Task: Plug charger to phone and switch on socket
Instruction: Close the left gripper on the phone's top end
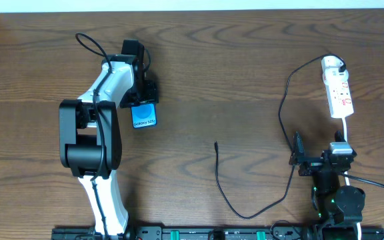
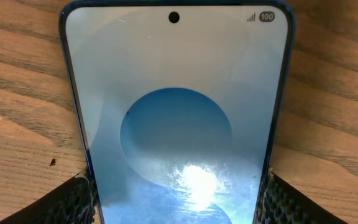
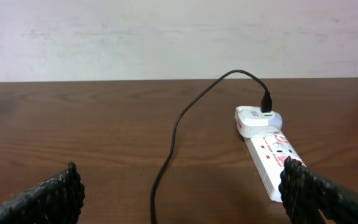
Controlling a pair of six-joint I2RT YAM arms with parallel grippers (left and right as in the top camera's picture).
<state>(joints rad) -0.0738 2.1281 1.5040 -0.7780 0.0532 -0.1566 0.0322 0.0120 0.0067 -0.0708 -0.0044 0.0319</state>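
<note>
1. Now the left gripper point(image 2: 176, 202) is closed on the phone point(image 2: 176, 93). Its pads point(image 2: 73, 202) sit against both long edges, and the phone lies screen up on the tabletop point(image 2: 17, 93).
2. Judging by this, the step in hand is securing the phone so the charger point(image 3: 174, 130) can go in. Doing it well means squeezing the edges squarely, keeping the phone level and leaving the port end clear. Which end carries the port I cannot tell.
3. The right gripper point(image 3: 180, 180) is wide open and empty, facing the socket point(image 3: 269, 158) at the far right.
4. The charger's plug head point(image 3: 257, 119) sits in the socket. Its tip point(image 1: 217, 143) lies loose mid-tabletop, well apart from the phone, so it likely needs fetching next.
5. As for writing, the phone's status bar reads "100" beside signal bars. From overhead the dark text on the blue screen looks like "Galaxy S25+", though it is small. The socket's red markings are too small to read.
</note>
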